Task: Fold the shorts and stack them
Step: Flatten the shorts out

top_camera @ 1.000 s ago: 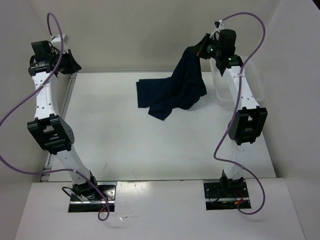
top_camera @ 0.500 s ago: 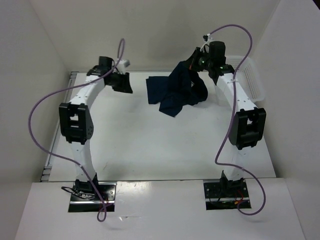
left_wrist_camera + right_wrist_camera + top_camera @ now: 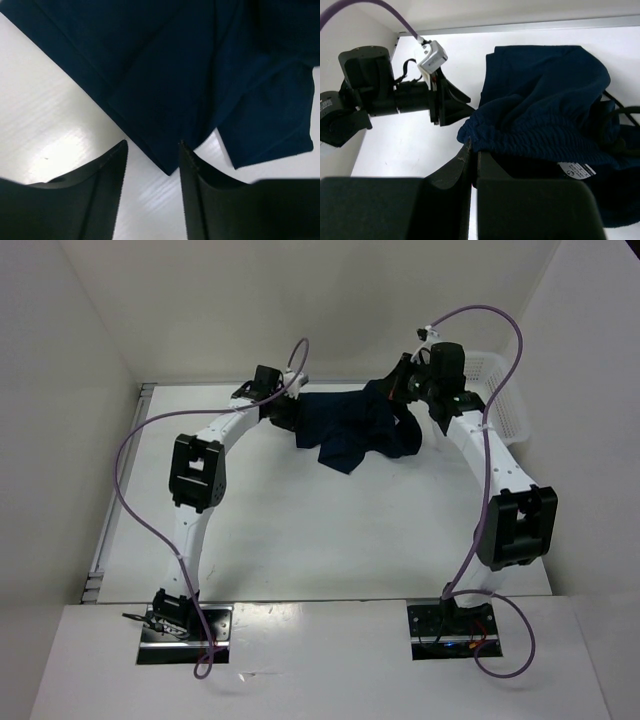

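Note:
The dark navy shorts (image 3: 352, 426) lie bunched at the far middle of the white table (image 3: 300, 530), their right end lifted. My right gripper (image 3: 402, 387) is shut on the gathered waistband (image 3: 520, 134), pinched at its fingertips (image 3: 474, 148); a white label (image 3: 576, 170) and the dark drawstring (image 3: 620, 116) hang beside it. At the shorts' left edge, my left gripper (image 3: 286, 411) stands open. In the left wrist view a corner of the hem (image 3: 169, 167) lies flat on the table between the spread fingers (image 3: 112, 167), not gripped.
A white slotted basket (image 3: 503, 390) stands at the far right behind the right arm. White walls close in the back and both sides. A metal rail (image 3: 118, 510) runs along the table's left edge. Purple cables loop over both arms.
The left arm swung from the far left wall across to the shorts' left edge and its gripper opened. The right gripper came lower and toward the near side, still holding the waistband.

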